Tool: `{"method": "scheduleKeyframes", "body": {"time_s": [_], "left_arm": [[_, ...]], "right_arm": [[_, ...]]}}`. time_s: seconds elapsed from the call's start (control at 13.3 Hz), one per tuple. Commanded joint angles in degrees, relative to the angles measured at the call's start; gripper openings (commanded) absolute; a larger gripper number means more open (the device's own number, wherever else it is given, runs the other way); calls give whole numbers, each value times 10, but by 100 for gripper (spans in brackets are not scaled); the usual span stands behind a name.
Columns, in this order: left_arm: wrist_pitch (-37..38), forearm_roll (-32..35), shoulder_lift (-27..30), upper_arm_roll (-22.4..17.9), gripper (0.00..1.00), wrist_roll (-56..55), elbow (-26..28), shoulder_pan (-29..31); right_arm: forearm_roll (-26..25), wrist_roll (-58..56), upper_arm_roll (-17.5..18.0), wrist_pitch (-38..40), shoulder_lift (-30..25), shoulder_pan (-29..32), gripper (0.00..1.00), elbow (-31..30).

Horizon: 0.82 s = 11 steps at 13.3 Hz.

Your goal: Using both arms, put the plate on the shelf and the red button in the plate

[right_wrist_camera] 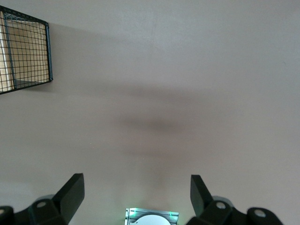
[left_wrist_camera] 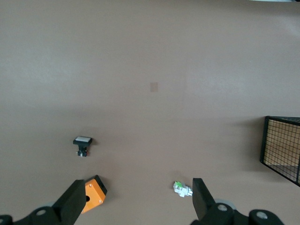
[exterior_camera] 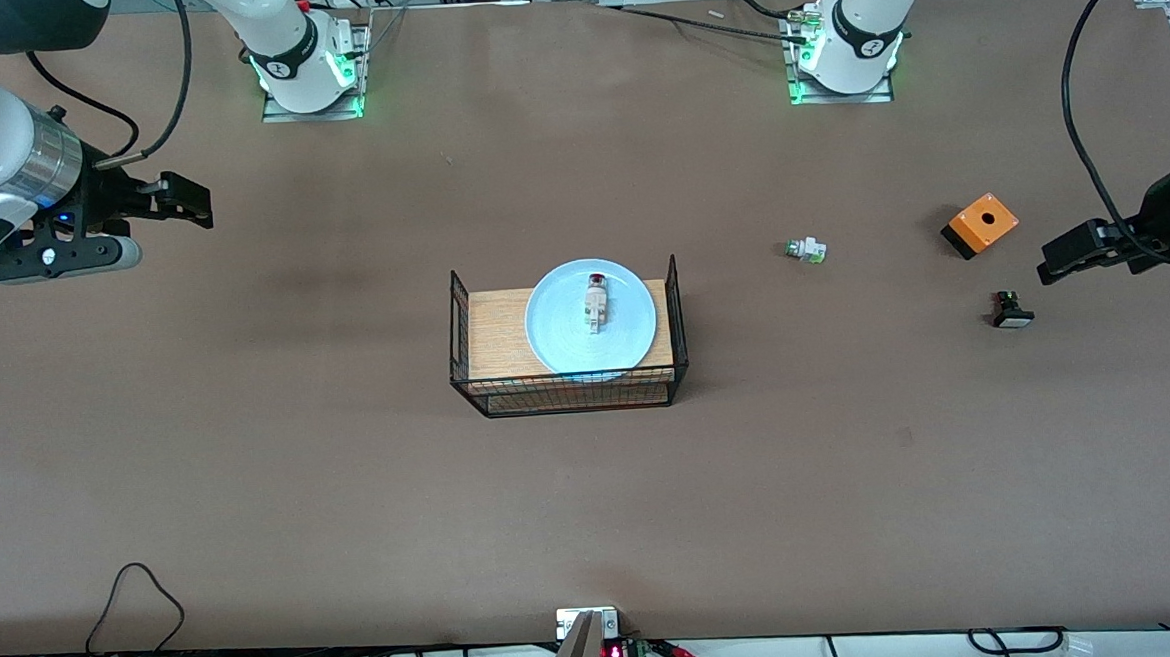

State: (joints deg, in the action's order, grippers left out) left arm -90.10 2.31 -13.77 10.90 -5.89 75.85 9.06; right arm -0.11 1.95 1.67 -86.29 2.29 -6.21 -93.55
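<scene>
Plate (exterior_camera: 590, 320) sits on the rack (exterior_camera: 568, 339) mid-tabletop with the red button (exterior_camera: 596, 302) lying on it, so I judge the placing done; both my tools are spread wide and empty, right tool (exterior_camera: 144, 226) over bare tabletop at the right arm's end, left tool (exterior_camera: 1092, 254) over the left arm's end near the orange box (exterior_camera: 980, 225) and black switch (exterior_camera: 1012, 310). Risk: the plate overhangs the rack's open edge, so any bump from a returning arm could tip it and roll the button off. The left tool dropping could also knock the box or the white part (exterior_camera: 805, 250).
</scene>
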Motion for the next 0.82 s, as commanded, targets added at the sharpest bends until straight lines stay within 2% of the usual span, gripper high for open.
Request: {"method": "scheduleKeyframes", "body": {"time_s": [0.0, 0.15, 0.3, 0.38, 0.75], "left_arm": [[-51, -14, 64, -98, 100, 60, 86, -79], [-49, -32, 72, -104, 100, 56, 102, -78], [-62, -40, 107, -105, 100, 55, 154, -77], [-62, -39, 114, -105, 100, 55, 163, -71], [-34, -39, 114, -104, 100, 54, 158, -56]], "right_arm": [[6, 3, 2, 6, 4, 4, 100, 12], [6, 3, 2, 6, 4, 7, 100, 13], [6, 3, 2, 6, 10, 14, 100, 13], [6, 3, 2, 6, 10, 15, 100, 13], [5, 3, 2, 7, 10, 18, 100, 13]]}}
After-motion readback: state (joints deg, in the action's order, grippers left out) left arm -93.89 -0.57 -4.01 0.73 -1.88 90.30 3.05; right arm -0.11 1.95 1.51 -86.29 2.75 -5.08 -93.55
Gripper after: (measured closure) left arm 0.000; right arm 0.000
